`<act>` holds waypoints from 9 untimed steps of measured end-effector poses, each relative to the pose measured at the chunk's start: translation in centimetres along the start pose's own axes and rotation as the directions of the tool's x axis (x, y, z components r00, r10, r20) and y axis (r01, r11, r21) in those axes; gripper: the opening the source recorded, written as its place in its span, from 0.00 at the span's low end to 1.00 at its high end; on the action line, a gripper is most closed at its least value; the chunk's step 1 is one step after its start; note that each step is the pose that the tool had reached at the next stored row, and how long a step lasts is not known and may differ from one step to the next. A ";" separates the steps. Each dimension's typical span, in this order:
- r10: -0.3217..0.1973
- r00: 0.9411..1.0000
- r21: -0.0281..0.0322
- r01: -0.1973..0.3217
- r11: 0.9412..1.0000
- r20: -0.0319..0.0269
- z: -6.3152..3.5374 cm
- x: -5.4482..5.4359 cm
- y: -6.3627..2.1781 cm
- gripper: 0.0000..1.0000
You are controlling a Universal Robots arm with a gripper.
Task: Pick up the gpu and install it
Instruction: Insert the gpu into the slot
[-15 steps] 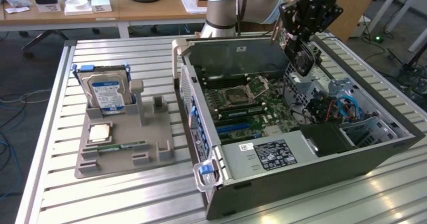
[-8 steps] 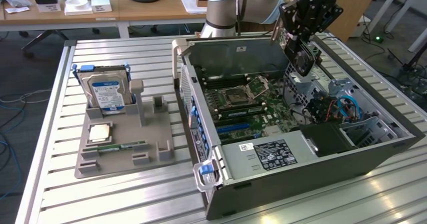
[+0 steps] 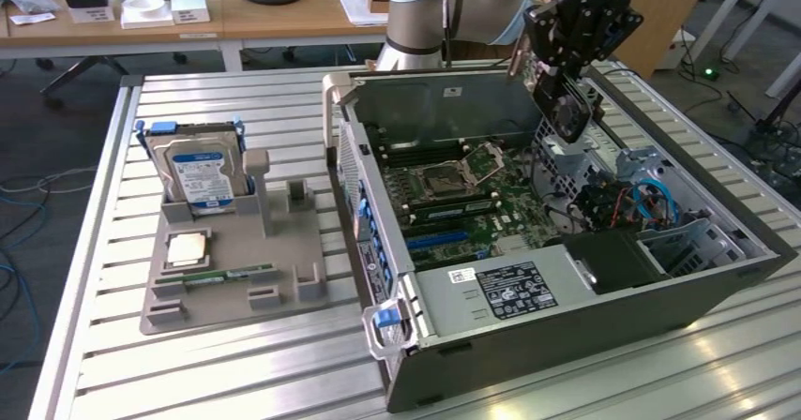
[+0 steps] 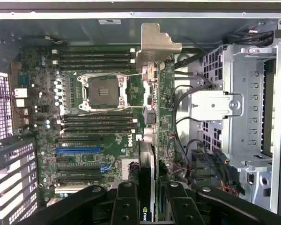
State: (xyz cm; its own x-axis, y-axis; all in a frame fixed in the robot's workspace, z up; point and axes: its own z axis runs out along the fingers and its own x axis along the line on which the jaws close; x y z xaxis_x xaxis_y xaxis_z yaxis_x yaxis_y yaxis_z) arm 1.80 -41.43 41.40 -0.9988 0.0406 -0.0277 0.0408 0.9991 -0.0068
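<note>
**Gpu (image 3: 572, 112) clamped in the jaws, hanging edge-down just above the open case (image 3: 651, 312).**
The jaws grip the card's cooler end, and its silver bracket (image 4: 157, 44) points at the case's far wall. As I judge it, the main risk is the bracket catching that wall or the drive cage (image 4: 248, 93) beside it. The loose cables (image 3: 651, 200) in the case could snag the card. Any tilt in the grip could drive the card's edge into the board beside the slot rather than into it. Count: one gpu, one case, one empty socket (image 4: 105, 91) and one blue slot (image 4: 78, 150). Beside the case, on the exterior view's left, the tabletop (image 3: 250, 364) carries one grey holder (image 3: 288, 251). It holds one drive (image 3: 201, 172), one memory stick (image 3: 225, 275) and one pale square chip (image 3: 188, 245).
</note>
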 end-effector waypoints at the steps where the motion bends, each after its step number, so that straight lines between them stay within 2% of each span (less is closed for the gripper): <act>1: -0.005 1.000 0.000 0.005 1.000 0.000 0.00 0.0 0.00 0.26; 4: -0.026 1.000 -0.001 0.026 1.000 0.000 0.01 0.0 0.00 0.26; 9: -0.075 0.997 0.007 0.075 0.997 0.001 0.01 0.0 0.00 0.26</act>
State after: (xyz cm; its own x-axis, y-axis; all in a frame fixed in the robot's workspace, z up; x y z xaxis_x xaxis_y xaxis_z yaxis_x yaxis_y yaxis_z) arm 1.79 -41.43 41.39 -0.9990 -0.0345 -0.0276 -0.0341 0.9993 -0.0159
